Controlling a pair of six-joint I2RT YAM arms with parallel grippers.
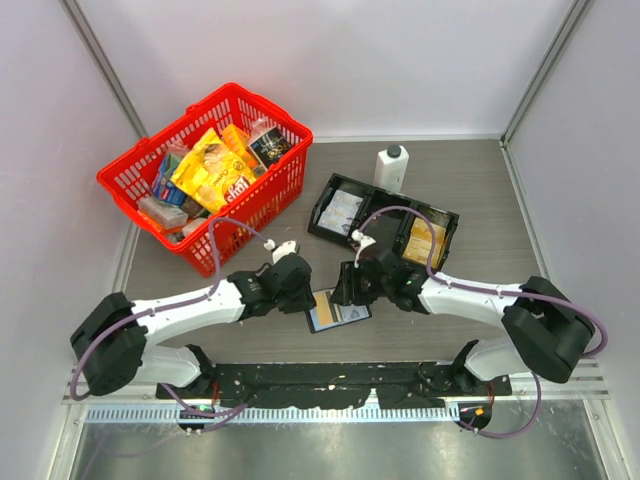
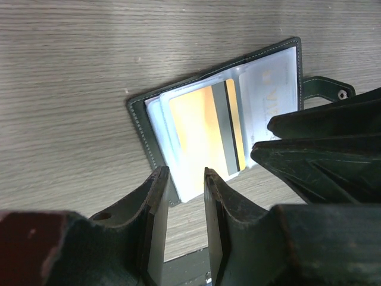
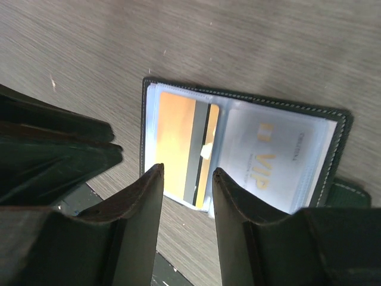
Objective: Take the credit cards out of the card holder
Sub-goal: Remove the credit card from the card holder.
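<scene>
Card holder [image 1: 337, 310] lies open near middle of bench's near edge, golden-yellow card [image 3: 178, 143] tucked in clear sleeve. Left hand [image 2: 183, 174], right hand [image 3: 187, 173] both released, jaws parted over it. Risk: pinching sleeve with card, dragging whole holder.

Recorded: one card holder [image 1: 338, 311], two credit cards [image 3: 178, 143] seen inside it, one tray [image 1: 322, 205], one bottle [image 1: 391, 165], one basket [image 1: 271, 108].

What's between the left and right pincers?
The open card holder, flat on the table, a yellow card in its sleeve; clearest in the wrist views.
</scene>
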